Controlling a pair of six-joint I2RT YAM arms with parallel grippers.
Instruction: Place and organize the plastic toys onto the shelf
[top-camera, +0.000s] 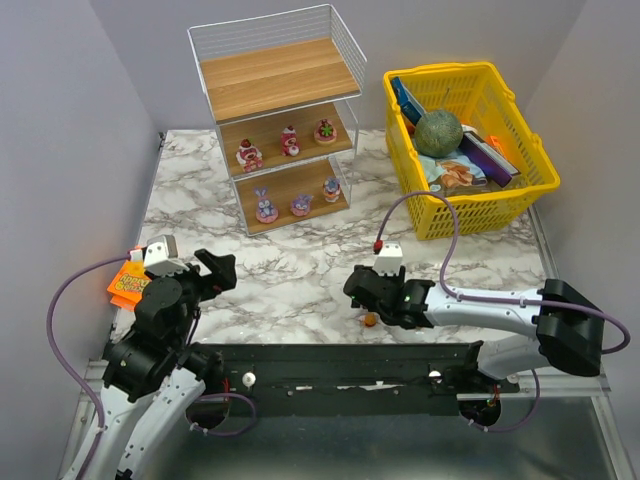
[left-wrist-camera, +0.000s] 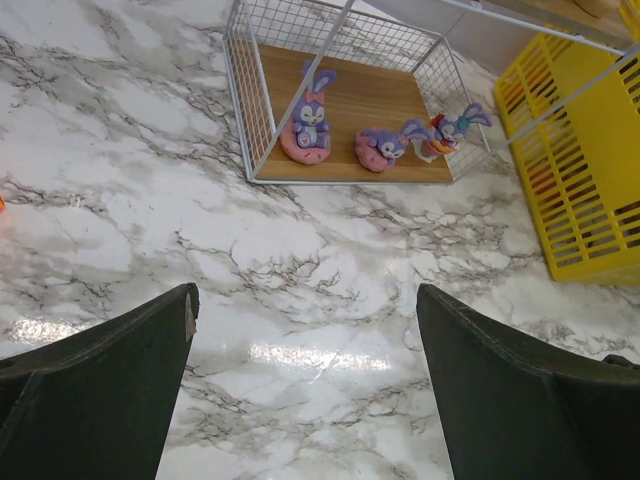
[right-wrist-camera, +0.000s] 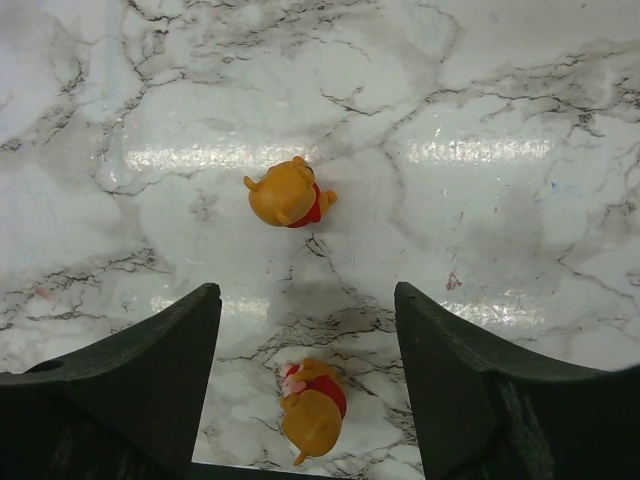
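While the shelf (top-camera: 275, 80) already holds three red-pink figurines (top-camera: 290, 142) on its middle board and three purple bunnies (left-wrist-camera: 310, 125) on the bottom, two orange bears (right-wrist-camera: 288, 192) lie on the worktop (right-wrist-camera: 520, 100): one between the fingers of the wide-open, empty right gripper (right-wrist-camera: 305, 300), one just ahead of it.

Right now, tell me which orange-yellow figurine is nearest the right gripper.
The figurine low in the right wrist view, between the right gripper's open fingers; the other figurine lies beyond the fingertips.

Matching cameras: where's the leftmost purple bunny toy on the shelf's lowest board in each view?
Top external: purple bunny, left of centre, on the shelf's lowest board.
Left wrist: upper middle.
Right wrist: not in it.
Landmark: yellow basket, right of the shelf in both.
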